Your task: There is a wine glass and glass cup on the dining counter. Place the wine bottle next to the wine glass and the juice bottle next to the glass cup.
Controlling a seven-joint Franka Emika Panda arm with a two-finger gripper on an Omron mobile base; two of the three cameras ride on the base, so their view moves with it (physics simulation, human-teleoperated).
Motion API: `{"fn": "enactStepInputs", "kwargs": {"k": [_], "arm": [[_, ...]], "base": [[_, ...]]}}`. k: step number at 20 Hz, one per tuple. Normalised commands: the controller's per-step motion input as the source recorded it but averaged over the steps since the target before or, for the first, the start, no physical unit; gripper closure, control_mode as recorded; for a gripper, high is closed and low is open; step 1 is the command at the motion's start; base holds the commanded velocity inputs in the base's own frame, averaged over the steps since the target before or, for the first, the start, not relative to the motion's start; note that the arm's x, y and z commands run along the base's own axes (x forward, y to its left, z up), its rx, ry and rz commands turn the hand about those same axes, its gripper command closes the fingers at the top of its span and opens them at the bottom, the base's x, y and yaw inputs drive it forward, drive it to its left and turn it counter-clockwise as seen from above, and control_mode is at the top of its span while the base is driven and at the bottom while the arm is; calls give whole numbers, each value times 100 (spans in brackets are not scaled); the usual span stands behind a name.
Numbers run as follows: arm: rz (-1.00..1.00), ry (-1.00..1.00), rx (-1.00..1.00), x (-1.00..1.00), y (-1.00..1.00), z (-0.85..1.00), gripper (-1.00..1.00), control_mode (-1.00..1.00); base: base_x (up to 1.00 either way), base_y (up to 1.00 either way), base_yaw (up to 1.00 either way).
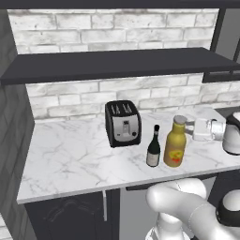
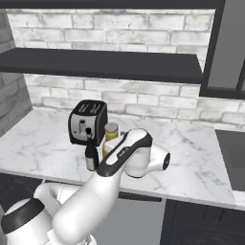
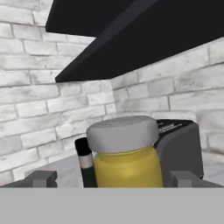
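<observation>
Juice bottle (image 1: 175,143) upright on marble wall counter (image 1: 70,159), dead ahead of gripper (image 3: 112,180), grey cap between the two fingertips (image 3: 41,178), jaws spread wide and not closed on anything. Amber body level with the tips, looks close but contact not clear. Wine bottle (image 1: 153,147) just beside juice bottle, slightly past it and off to one side of the fingers, upright, untouched. Black toaster (image 1: 123,123) behind both, farther from the tool, near brick wall. Task barely begun by the look: both bottles on wall counter, neither lifted. Left: grasp juice bottle, carry to glass cup, then wine bottle to wine glass.
</observation>
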Motion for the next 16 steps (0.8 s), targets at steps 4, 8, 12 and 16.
{"fn": "enactStepInputs", "kwargs": {"k": [4, 8, 12, 16], "arm": [[-1, -4, -1, 6, -11, -23, -100, -100], [0, -6, -4, 5, 0, -30, -100, -100], [0, -8, -6, 9, 1, -3, -100, -100], [-1, -3, -4, 10, 0, 0, -100, -100]], "base": [[0, 0, 0], [0, 0, 0], [0, 0, 0], [0, 0, 0]]}}
